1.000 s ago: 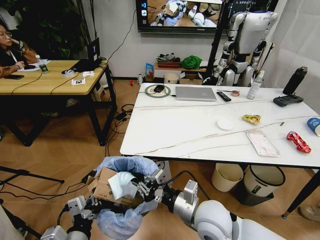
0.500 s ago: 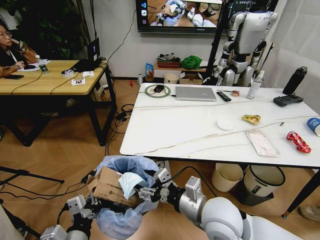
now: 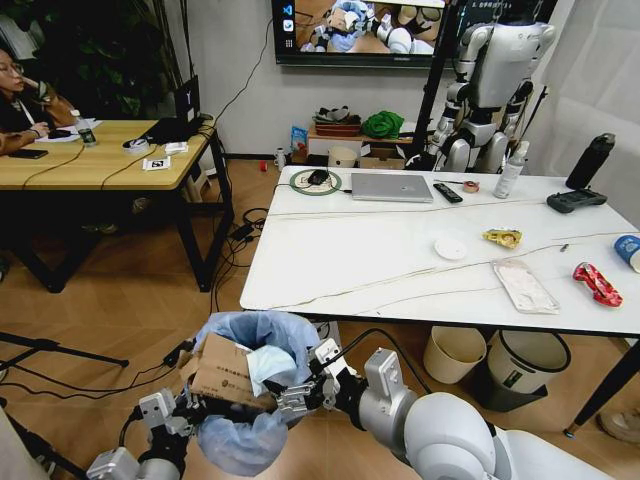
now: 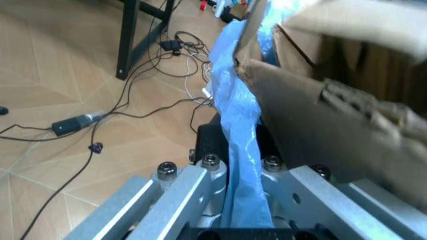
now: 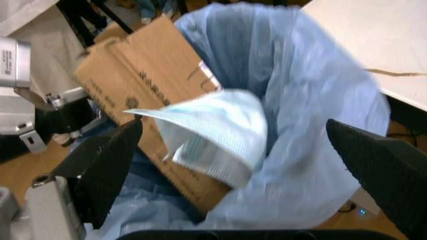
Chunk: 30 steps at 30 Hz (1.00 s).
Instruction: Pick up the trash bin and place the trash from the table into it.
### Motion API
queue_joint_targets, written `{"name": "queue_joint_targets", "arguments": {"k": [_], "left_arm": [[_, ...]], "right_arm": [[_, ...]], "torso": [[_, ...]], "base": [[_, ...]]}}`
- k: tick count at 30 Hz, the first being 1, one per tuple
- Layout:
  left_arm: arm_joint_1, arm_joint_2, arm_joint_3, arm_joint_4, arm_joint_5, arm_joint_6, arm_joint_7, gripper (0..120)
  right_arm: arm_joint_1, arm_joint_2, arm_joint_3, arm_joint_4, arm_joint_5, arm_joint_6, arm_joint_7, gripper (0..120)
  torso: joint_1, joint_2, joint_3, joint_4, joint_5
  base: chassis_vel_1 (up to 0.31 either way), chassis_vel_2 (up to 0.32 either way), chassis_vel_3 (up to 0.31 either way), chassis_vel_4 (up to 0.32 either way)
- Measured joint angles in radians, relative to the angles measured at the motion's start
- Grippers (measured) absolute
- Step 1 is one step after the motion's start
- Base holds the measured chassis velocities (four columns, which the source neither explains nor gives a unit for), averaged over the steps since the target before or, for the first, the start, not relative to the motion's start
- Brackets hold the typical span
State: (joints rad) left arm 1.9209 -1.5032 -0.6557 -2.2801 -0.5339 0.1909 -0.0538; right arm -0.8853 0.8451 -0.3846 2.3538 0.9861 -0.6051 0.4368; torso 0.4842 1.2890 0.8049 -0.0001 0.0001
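Head view: trash bin [image 3: 245,400] low before desk [image 3: 400,262], rim clamped in left tool [image 3: 178,410]; right tool [image 3: 300,392] wide open over cardboard [image 3: 228,372].

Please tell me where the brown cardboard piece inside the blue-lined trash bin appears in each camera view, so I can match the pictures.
Head view: the cardboard stands low and left of centre, inside the trash bin.
Left wrist view: the cardboard lies beside the blue bag, which the left gripper pinches.
Right wrist view: the cardboard sits between the right gripper's open fingers.
Shared landmark: the blue bag.
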Motion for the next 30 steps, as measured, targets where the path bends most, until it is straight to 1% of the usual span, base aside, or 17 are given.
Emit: {"name": "queue_joint_targets", "arguments": {"k": [6, 10, 15, 19, 20, 21, 26, 27, 28, 30], "left_arm": [[-0.003, -0.002, 0.003, 0.006, 0.001, 0.000, 0.000, 0], [-0.001, -0.004, 0.005, 0.006, 0.004, 0.001, 0.000, 0], [0.002, -0.005, 0.006, 0.006, 0.007, 0.001, 0.000, 0], [0.006, -0.006, 0.013, 0.004, 0.014, 0.000, 0.000, 0], [0.007, -0.006, 0.018, 0.004, 0.019, -0.001, 0.001, 0], [0.007, -0.006, 0.018, 0.004, 0.019, -0.001, 0.001, 0], [0.009, 0.001, 0.034, 0.004, 0.023, -0.004, 0.003, 0], [0.009, 0.001, 0.034, 0.004, 0.023, -0.004, 0.003, 0], [0.011, 0.005, 0.036, 0.003, 0.022, -0.004, 0.004, 0], [0.014, 0.010, 0.037, -0.002, 0.017, -0.005, 0.004, 0]], "right_arm": [[-0.001, -0.020, 0.008, 0.022, 0.015, 0.005, 0.017, 100], [-0.020, -0.057, 0.027, 0.064, 0.031, 0.007, 0.033, 100], [-0.030, -0.075, 0.054, 0.099, 0.042, 0.014, 0.041, 100], [-0.039, -0.063, 0.145, 0.126, 0.049, 0.029, 0.042, 100], [-0.043, -0.058, 0.188, 0.127, 0.050, 0.036, 0.041, 100], [-0.043, -0.058, 0.188, 0.127, 0.050, 0.036, 0.041, 100], [-0.078, -0.044, 0.422, 0.111, 0.077, 0.059, 0.009, 100], [-0.078, -0.044, 0.422, 0.111, 0.077, 0.059, 0.009, 100], [-0.092, -0.038, 0.490, 0.100, 0.091, 0.062, -0.008, 100], [-0.114, -0.027, 0.572, 0.078, 0.095, 0.072, -0.036, 100]], "torso": [[0.000, 0.000, 0.000, 0.0000, 0.0000], [0.000, 0.000, 0.000, -0.0001, 0.0000], [0.000, 0.000, 0.000, 0.0000, -0.0001], [0.000, 0.000, 0.000, 0.0000, 0.0000], [0.000, 0.000, 0.000, 0.0000, 0.0000], [0.000, 0.000, 0.000, 0.0000, 0.0000], [0.000, 0.000, 0.000, 0.0000, 0.0000], [0.000, 0.000, 0.000, 0.0000, 0.0000], [0.000, 0.000, 0.000, 0.0000, -0.0001], [0.000, 0.000, 0.000, 0.0000, 0.0000]], "base": [[0.000, 0.000, 0.000, 0.000], [0.000, 0.000, 0.000, 0.000], [0.000, 0.000, 0.000, 0.000], [0.000, 0.000, 0.000, 0.000], [0.000, 0.000, 0.000, 0.000], [0.000, 0.000, 0.000, 0.000], [0.000, 0.000, 0.000, 0.000], [0.000, 0.000, 0.000, 0.000], [0.000, 0.000, 0.000, 0.000], [0.000, 0.000, 0.000, 0.000]]}}
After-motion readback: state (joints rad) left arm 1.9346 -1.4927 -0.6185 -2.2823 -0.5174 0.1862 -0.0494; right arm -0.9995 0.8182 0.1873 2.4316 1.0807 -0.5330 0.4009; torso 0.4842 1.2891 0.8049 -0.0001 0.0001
